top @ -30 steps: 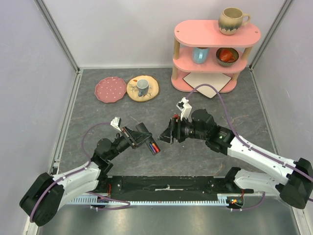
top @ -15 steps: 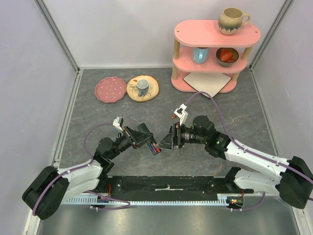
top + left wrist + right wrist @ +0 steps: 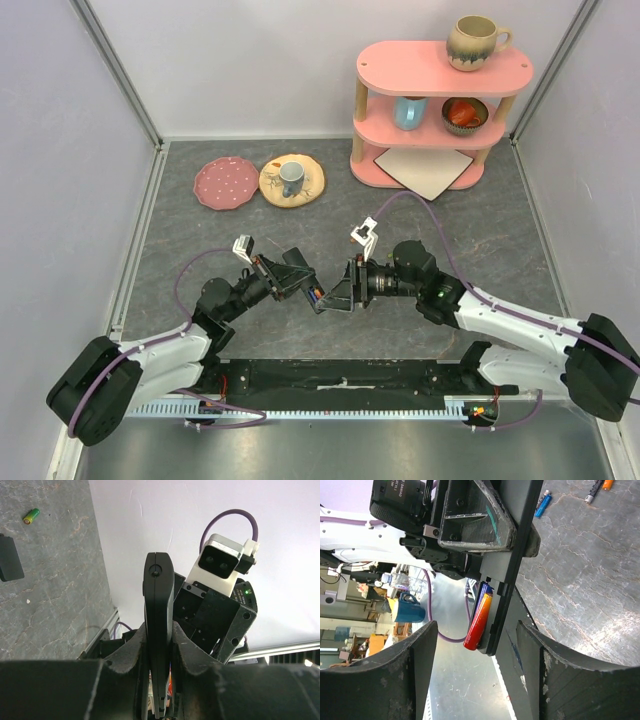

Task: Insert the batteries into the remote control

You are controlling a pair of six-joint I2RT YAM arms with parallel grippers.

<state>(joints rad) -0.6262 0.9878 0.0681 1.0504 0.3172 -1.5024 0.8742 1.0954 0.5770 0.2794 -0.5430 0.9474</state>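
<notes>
My left gripper (image 3: 302,285) is shut on the black remote control (image 3: 314,295) and holds it on edge above the table. In the left wrist view the remote (image 3: 158,595) stands clamped between the fingers (image 3: 127,655). A red-orange battery and a blue battery (image 3: 480,612) sit in the remote's open bay (image 3: 512,565). My right gripper (image 3: 476,630) is open, with that end of the remote between its fingers, touching neither. Loose batteries lie on the table: green (image 3: 31,515), blue (image 3: 543,504), orange (image 3: 608,484).
A flat black rectangular piece (image 3: 10,558) lies on the table near the green battery. At the back stand a pink shelf (image 3: 440,110) with mugs and a bowl, a pink plate (image 3: 226,183) and a yellow plate (image 3: 305,185) bearing a mug.
My right gripper has moved left and down, closing in on the remote's end. My left gripper has stayed nearly in place, still holding the remote.
</notes>
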